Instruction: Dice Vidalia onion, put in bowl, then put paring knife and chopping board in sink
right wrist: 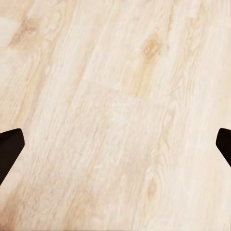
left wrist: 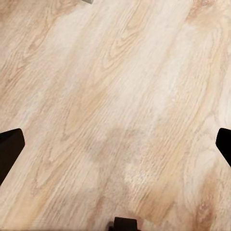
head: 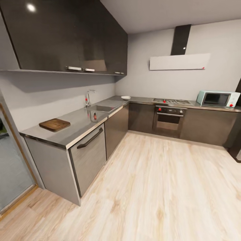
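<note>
From across the kitchen I see the long grey countertop [head: 75, 129] along the left wall. The brown chopping board [head: 54, 124] lies near its near end. Farther along is the steel sink [head: 100, 108] with its chrome tap [head: 88, 98]. A slim knife with a red handle [head: 95, 115] lies on the steel beside the basin. The white bowl [head: 126, 97] sits in the counter's far corner. The onion is hidden from here. My left gripper [left wrist: 115, 149] and right gripper [right wrist: 115, 149] hang over the wooden floor, both open and holding nothing.
Light wood floor [head: 157, 187] stretches between me and the cabinets. A hob [head: 172, 101] with an oven [head: 169, 120] below and a mint microwave [head: 217, 99] stand along the back wall. Dark wall cupboards [head: 67, 36] hang over the counter. A doorway [head: 10, 167] opens at the left.
</note>
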### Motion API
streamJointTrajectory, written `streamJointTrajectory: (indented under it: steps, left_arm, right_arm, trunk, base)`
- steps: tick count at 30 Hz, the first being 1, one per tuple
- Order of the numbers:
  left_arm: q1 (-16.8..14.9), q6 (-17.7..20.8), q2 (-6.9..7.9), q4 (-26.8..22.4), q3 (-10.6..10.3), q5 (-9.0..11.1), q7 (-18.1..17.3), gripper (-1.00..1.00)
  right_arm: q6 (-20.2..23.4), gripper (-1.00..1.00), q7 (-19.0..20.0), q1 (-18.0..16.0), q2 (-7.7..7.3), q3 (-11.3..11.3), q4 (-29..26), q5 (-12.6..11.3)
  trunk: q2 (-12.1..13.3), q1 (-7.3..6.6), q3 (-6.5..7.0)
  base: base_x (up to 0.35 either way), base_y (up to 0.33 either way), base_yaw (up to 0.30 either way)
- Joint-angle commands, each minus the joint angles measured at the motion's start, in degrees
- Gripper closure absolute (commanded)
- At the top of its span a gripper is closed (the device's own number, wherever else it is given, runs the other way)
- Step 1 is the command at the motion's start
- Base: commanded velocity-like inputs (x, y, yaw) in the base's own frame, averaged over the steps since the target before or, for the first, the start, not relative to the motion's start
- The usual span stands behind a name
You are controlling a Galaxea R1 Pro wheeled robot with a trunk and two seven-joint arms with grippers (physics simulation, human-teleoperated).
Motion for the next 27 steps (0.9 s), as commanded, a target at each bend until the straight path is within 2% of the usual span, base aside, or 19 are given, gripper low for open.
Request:
streamJointTrajectory:
  steps: [1,19,27]
  left_arm:
    - [0.02,-0.07,0.01,-0.08,-0.06,0.27,0.07,-1.00]
    - [0.02,-0.07,0.01,-0.08,-0.06,0.31,0.08,-1.00]
    - [0.02,-0.07,0.01,-0.08,-0.06,0.31,0.09,-1.00]
  right_arm:
    - [-0.16,-1.00,-0.22,-0.03,0.01,0.05,0.04,0.05]
    - [-0.16,-1.00,-0.22,-0.03,0.02,0.05,0.04,0.05]
    - [-0.16,-1.00,-0.22,-0.03,0.04,0.05,0.04,0.05]
  trunk:
    - [-0.03,0.01,-0.05]
    - [-0.03,0.01,-0.05]
    - [-0.03,0.01,-0.05]
  base:
    - [0.090,-0.117,0.274]
    - [0.092,-0.164,0.274]
    - [0.117,-0.030,0.274]
